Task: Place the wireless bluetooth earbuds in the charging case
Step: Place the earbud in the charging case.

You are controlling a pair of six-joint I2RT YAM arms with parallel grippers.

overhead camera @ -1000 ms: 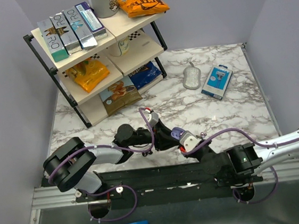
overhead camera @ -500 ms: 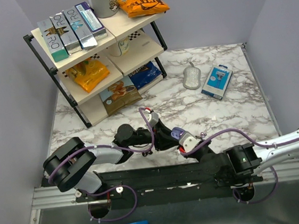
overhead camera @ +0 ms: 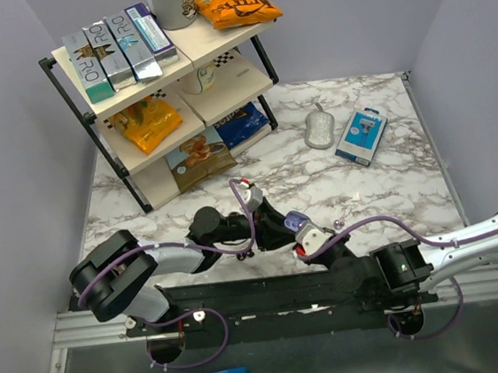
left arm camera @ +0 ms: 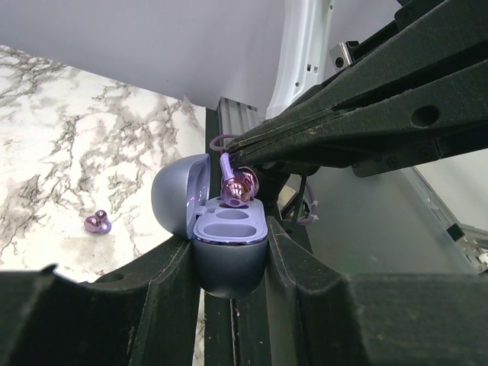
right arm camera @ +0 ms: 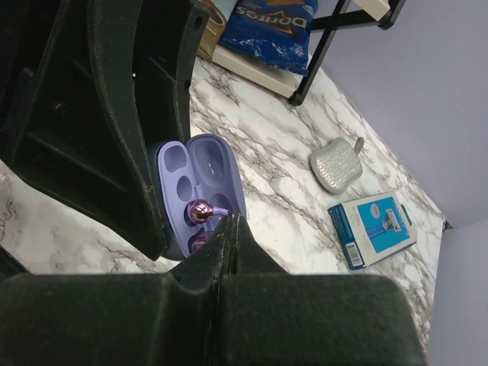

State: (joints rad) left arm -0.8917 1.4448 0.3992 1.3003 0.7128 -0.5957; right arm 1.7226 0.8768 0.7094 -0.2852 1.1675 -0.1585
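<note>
**Top external.** My left gripper (overhead camera: 286, 228) is clamped on the lavender charging case (overhead camera: 297, 224). My right gripper (overhead camera: 313, 244), tips pinched together, meets the case from the right. A second earbud (overhead camera: 337, 223) lies on the marble table (overhead camera: 383, 190), just to the right of those tips.

**Left wrist.** The case sits upright between my left fingers (left arm camera: 164, 282), with its lid (left arm camera: 179, 200) swung open to one side. My right tips pinch a glossy pink earbud (left arm camera: 239, 188) right at a rear socket. I cannot tell whether it is seated.

**Right wrist.** The pink earbud sits at my closed tips, over the case's sockets.
</note>
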